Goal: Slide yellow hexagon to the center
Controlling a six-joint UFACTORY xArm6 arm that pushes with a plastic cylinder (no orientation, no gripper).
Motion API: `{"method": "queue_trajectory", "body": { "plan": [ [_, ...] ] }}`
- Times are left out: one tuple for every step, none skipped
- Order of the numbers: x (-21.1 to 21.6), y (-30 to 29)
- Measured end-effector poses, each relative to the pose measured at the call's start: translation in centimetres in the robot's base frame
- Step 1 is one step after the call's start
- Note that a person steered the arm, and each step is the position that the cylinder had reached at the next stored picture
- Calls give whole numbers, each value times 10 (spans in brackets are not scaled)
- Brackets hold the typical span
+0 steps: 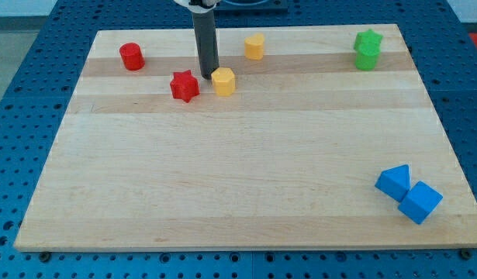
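The yellow hexagon (pixel 223 80) sits on the wooden board (pixel 238 178) near the view's top, left of centre. My tip (pixel 208 74) is down on the board just left of the yellow hexagon, touching or almost touching its left side. A red star (pixel 184 86) lies just left of my tip, so the tip stands between the star and the hexagon. The rod rises straight to the view's top edge.
A second yellow block (pixel 255 46) lies above and right of the hexagon. A red cylinder (pixel 132 56) is at the top left. Two green blocks (pixel 368 49) sit together at the top right. Two blue blocks (pixel 408 194) sit at the bottom right.
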State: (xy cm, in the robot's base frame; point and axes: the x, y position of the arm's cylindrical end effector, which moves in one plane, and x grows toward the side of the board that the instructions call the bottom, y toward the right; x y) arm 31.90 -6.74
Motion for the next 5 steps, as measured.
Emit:
{"method": "queue_trajectory", "body": {
  "plan": [
    [-17,9],
    [-33,20],
    [12,20],
    [15,19],
    [15,19]
  ]
}}
